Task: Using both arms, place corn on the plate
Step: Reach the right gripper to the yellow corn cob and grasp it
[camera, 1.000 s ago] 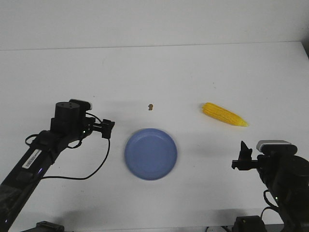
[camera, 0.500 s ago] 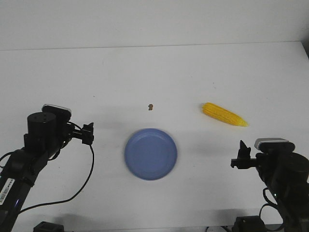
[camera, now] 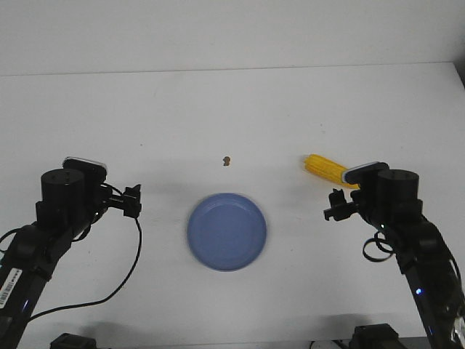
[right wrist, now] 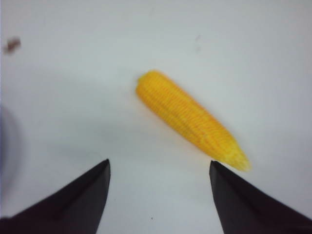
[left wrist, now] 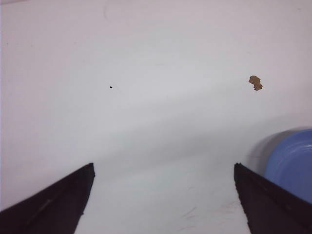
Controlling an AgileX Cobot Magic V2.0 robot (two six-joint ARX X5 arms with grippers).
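The yellow corn [camera: 322,166] lies on the white table right of the blue plate [camera: 227,231]; my right arm hides its pointed end in the front view. The right wrist view shows the whole corn [right wrist: 192,119] lying slantwise just beyond my open right gripper [right wrist: 159,165], its tip near one finger [right wrist: 243,200]. That right gripper [camera: 335,206] hovers beside the cob with nothing in it. My left gripper [camera: 132,200] stands open and empty left of the plate. In the left wrist view the left gripper [left wrist: 163,168] sees only the edge of the plate [left wrist: 292,161].
A tiny brown speck [camera: 227,160] lies on the table beyond the plate; the left wrist view shows the speck [left wrist: 255,82] too. Loose black cables [camera: 138,254] trail from the left arm. The table's far edge meets a pale wall.
The left arm drew back to the left, away from the plate, then held still. The right arm has moved forward and left to the corn, now covering its pointed end.
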